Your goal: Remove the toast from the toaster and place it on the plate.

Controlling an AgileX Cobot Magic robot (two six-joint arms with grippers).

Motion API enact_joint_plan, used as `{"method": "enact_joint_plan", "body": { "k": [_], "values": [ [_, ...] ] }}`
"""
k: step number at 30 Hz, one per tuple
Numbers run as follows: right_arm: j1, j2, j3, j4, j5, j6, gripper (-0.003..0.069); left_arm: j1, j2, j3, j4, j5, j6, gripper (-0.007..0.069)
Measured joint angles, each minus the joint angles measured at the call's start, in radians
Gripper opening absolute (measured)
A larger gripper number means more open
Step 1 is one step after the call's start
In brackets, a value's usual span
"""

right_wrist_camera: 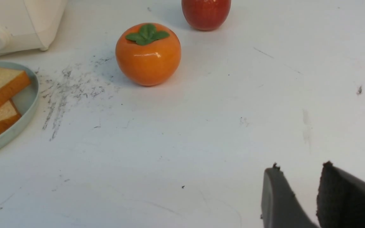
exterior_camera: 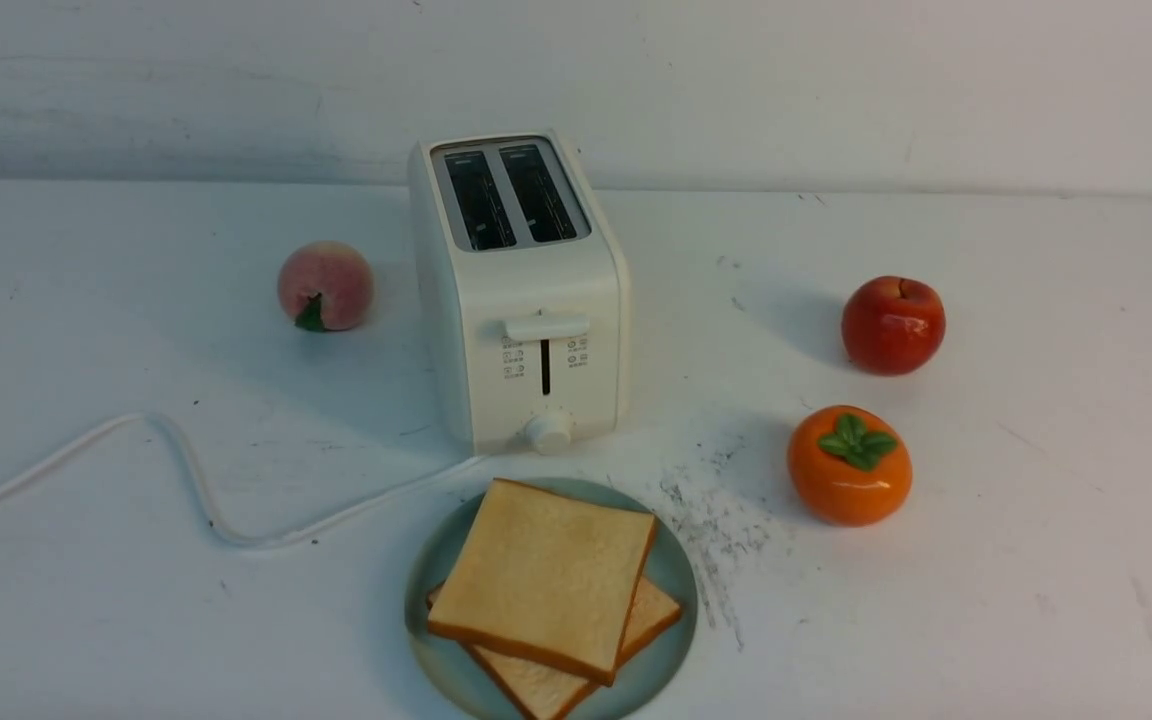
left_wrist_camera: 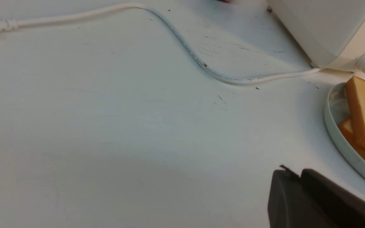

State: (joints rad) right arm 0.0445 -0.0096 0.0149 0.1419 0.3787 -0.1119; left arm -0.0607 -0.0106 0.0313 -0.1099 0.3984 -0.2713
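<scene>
While both toast slices (exterior_camera: 542, 575) are already lying stacked on the plate (exterior_camera: 674, 575), the toaster (exterior_camera: 521, 290) is standing just behind it with both slots looking empty and the lever up. The plate is sitting on the desk (exterior_camera: 986, 600), near edge, touching nothing but the toast. Judging from that, the placing is looking done and both arms are holding still, clear of the plate and toaster. The left claw (left_wrist_camera: 299, 177) is hanging low over bare desk beside the plate rim, jaws pressed together, gripping nothing. The right claw (right_wrist_camera: 299, 177) is hanging over bare desk well apart from the persimmon (right_wrist_camera: 148, 53) and apple (right_wrist_camera: 206, 13), jaws standing slightly apart with a narrow gap, nothing between them. To keep things that way, each arm should be staying clear of the plate rim, the cord (left_wrist_camera: 182, 44) and the fruit. The top slice is sitting skewed, so bumping the plate is risking a slide.
</scene>
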Motion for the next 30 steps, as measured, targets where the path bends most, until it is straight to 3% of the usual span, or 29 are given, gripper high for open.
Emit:
{"method": "enact_joint_plan", "body": {
  "k": [30],
  "values": [
    [0.000,0.000,0.000,0.000,0.000,0.000,0.0239,0.000,0.000,0.000,0.000,0.000,0.000,0.0076]
  ]
}}
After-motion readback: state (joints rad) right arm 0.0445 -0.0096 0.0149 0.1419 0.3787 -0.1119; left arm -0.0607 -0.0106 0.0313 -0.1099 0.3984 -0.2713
